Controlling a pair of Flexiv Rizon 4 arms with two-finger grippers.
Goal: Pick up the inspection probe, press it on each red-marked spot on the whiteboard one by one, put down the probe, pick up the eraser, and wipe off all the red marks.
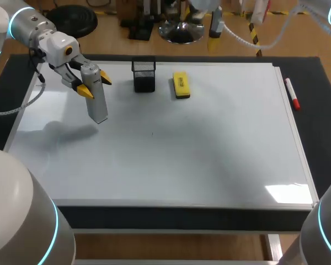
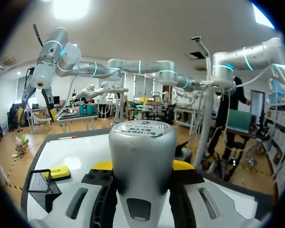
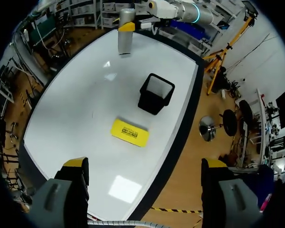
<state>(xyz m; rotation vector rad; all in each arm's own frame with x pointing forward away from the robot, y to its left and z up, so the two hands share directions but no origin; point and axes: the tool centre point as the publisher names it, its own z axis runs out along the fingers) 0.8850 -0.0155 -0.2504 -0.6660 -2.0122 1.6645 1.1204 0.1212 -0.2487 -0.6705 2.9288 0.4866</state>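
Observation:
My left gripper [image 1: 95, 84] is shut on the upper part of the grey cylindrical inspection probe [image 1: 97, 102], which hangs tilted over the far left of the whiteboard [image 1: 209, 143], its lower end close to the surface. In the left wrist view the probe [image 2: 141, 156] sits between the yellow fingertips [image 2: 102, 165]. The yellow eraser [image 1: 181, 85] lies at the board's far middle. My right gripper [image 3: 145, 166] stands open high above the board's far edge, with the eraser [image 3: 129, 132] ahead of it and nothing between its fingers. I see no red marks on the board.
A black mesh holder [image 1: 144, 75] stands just left of the eraser. A red-capped marker [image 1: 292, 94] lies along the board's right edge. A tiny dark speck [image 1: 152, 133] shows near the board's middle.

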